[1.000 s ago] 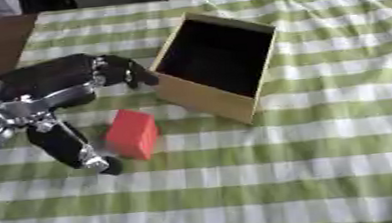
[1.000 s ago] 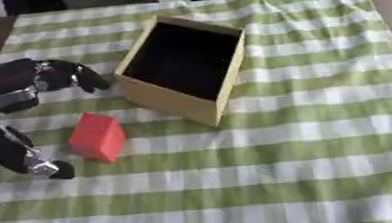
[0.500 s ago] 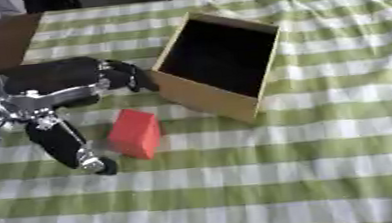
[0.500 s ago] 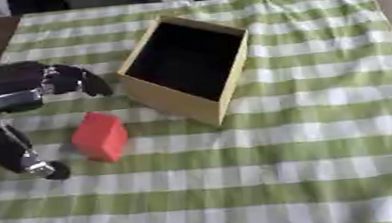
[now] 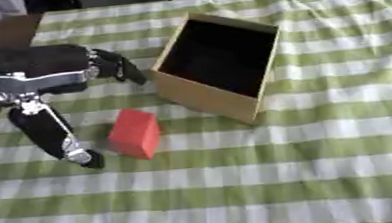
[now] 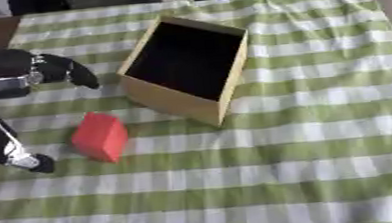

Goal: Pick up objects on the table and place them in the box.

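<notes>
1. One red block [image 5: 134,133] lies on the green-and-white checked cloth [image 5: 326,163] that covers the surface; we see it left of centre, just near and left of the box's near corner, and apart from it.
2. We see the cardboard box [image 5: 205,96] standing open-topped with a dark inside, turned askew so that one corner points towards us; it sits in the far middle of the cloth.
3. We find our left hand [image 5: 35,83] at the left edge, above the cloth and to the left of the block, not touching it.
4. Its fingers [image 5: 119,69] reach to the right towards the box's left wall and its thumb [image 5: 57,137] points down and towards us, ending just left of the block; the hand is spread wide and grips nothing.
5. We see the block between thumb tip and box, with a gap on either side.
6. We cannot see our right hand in either view.
7. At the far edge, we make out blurred red and green shapes beyond the cloth.
</notes>
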